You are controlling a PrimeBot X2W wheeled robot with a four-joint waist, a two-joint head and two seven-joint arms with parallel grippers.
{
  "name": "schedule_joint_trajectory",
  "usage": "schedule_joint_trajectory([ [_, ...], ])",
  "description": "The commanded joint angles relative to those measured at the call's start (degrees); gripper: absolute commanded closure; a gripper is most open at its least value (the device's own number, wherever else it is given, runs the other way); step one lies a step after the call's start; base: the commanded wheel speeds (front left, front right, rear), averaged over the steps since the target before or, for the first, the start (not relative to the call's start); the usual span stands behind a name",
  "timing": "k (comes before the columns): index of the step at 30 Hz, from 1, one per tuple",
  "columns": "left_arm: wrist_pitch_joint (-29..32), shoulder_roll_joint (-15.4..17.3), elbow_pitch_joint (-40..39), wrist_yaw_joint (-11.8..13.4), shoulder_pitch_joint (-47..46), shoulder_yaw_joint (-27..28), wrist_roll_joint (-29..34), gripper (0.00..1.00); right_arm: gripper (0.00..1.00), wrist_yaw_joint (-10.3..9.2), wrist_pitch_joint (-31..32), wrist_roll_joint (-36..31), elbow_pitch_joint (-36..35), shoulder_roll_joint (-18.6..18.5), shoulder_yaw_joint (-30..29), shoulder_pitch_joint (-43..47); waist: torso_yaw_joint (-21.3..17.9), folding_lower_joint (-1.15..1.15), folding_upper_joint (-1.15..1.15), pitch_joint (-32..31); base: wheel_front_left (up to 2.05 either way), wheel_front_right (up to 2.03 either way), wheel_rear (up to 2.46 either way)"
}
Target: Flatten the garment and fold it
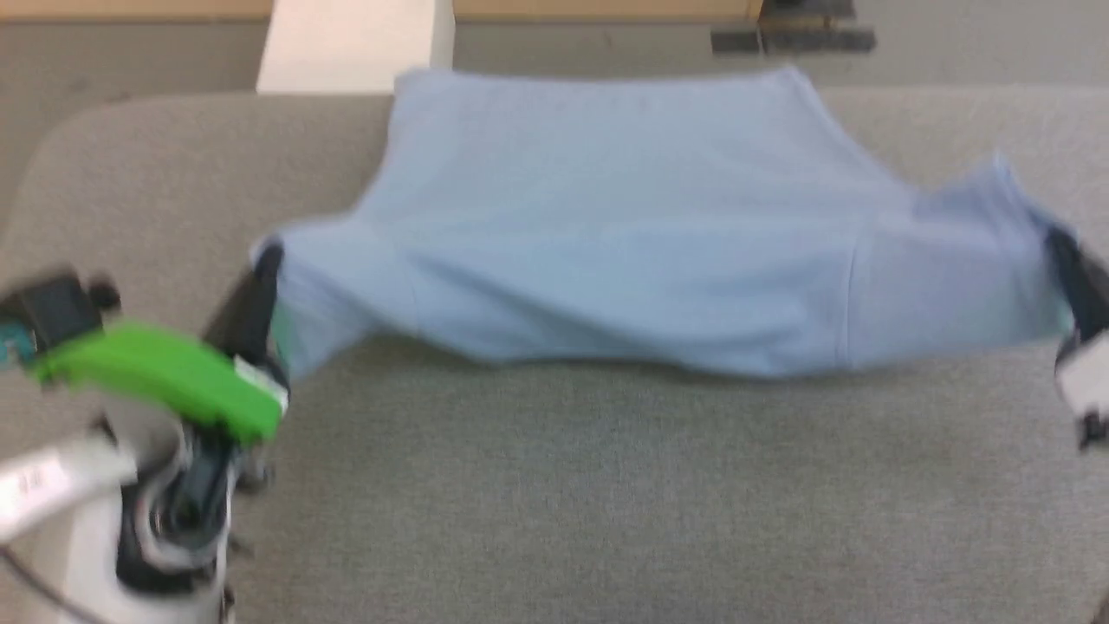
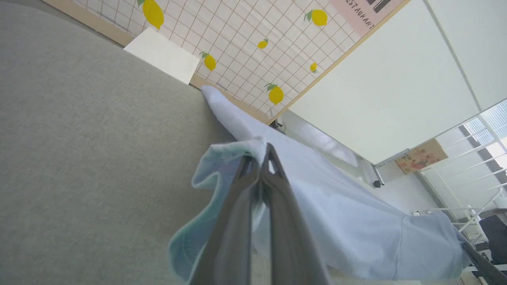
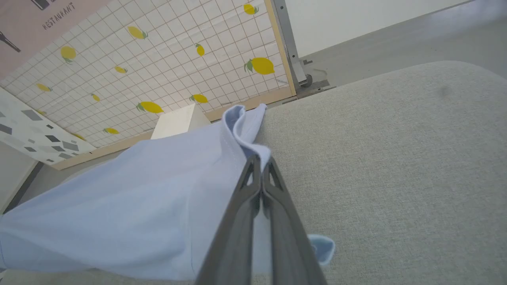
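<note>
The garment [image 1: 641, 234] is a light blue shirt, stretched wide across the grey table [image 1: 554, 503] and lifted along its near edge, which sags in the middle. Its far edge reaches the table's back edge. My left gripper [image 1: 264, 277] is shut on the garment's left end, where the cloth [image 2: 222, 166] bunches around the closed fingertips [image 2: 261, 156]. My right gripper [image 1: 1070, 260] is shut on the garment's right end; the fabric [image 3: 138, 206] hangs leftward from its closed fingertips [image 3: 260, 164]. The collar and logo are hidden.
A white box [image 1: 355, 43] stands beyond the table's far edge at the back left. A lemon-patterned tiled panel [image 3: 158, 67] rises behind it. The table's rounded corner [image 1: 52, 156] is at the far left. Bare grey table surface lies in front of the garment.
</note>
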Motion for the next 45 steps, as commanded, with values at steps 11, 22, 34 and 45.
schedule_joint_trajectory([
  [11,-0.3,0.8,-14.3,2.6,30.4,1.6,1.9,1.00,1.00,-0.08,-3.5,10.6,-5.1,1.2,-2.1,25.6,-1.0,0.01,0.00,-12.8,0.00,0.00,0.00],
  [22,0.8,0.8,-18.4,2.3,42.8,0.6,0.8,1.00,1.00,-0.08,-7.0,16.2,-6.1,1.2,-3.0,38.2,-0.9,0.01,0.00,-14.4,0.00,0.00,0.00],
  [34,-4.6,-2.0,-12.2,0.0,36.9,-4.9,6.4,1.00,1.00,-0.08,-9.8,4.8,2.2,1.2,2.0,35.0,0.2,0.01,0.00,-11.4,0.00,0.00,0.00],
  [45,-3.3,-1.3,-13.0,-0.2,31.6,-7.5,9.0,1.00,1.00,-0.08,-12.9,-3.6,24.3,1.2,5.1,27.6,2.1,0.01,0.00,-9.9,0.00,0.00,0.00],
])
